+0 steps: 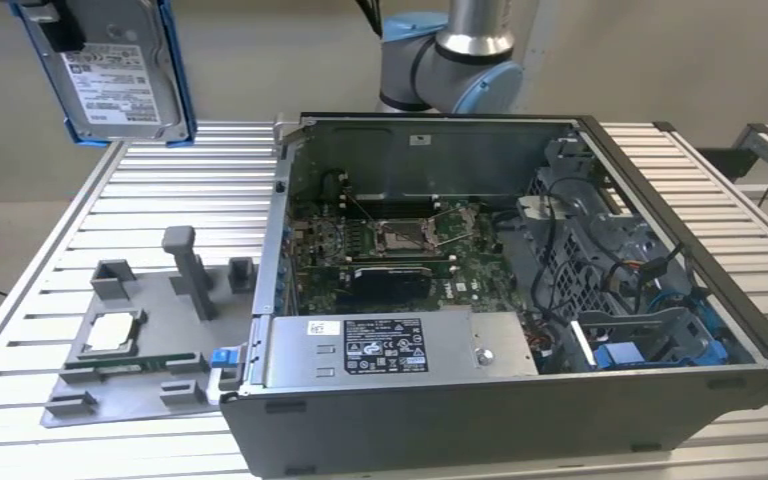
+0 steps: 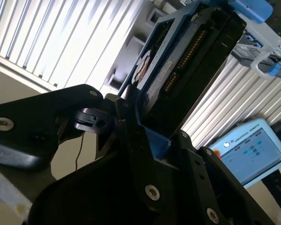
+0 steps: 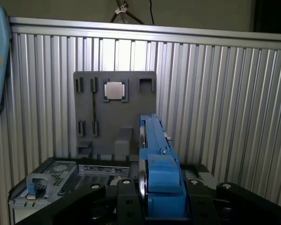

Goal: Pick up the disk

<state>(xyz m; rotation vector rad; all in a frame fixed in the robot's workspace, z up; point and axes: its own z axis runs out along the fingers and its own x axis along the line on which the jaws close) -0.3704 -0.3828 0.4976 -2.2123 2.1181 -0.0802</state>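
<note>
- My claw (image 3: 159, 190) is clamped on the flat rectangular silver-grey metal disk (image 1: 120, 75) with its white printed label and blue plastic bracket; both wrist views show the black fingers (image 2: 131, 126) pinching 1 end of it, edge-on.
- In the exterior view the disk hangs high at the exterior view's left, well above the ribbed aluminium table (image 1: 37, 250) and well apart from the open dark-grey computer case (image 1: 491, 425). I judge the pick itself as good as done.
- Slip risk: the pads seem to bear on the blue plastic bracket (image 3: 161, 168) and not on bare metal. Plastic can flex, and most of the disk's length sticks out past the grip, so a sharp stop or a quick wrist turn could lever it loose.
- Drop risk: below and near it lies the flat grey plastic fixture plate (image 1: 157, 395) carrying the small square silver chip (image 1: 113, 330). A fall from this height would likely hurt the disk and might strike that chip.
- Collision risk: a careless swing toward the case could clip its raised wall, as the long free end leads the claw.
</note>
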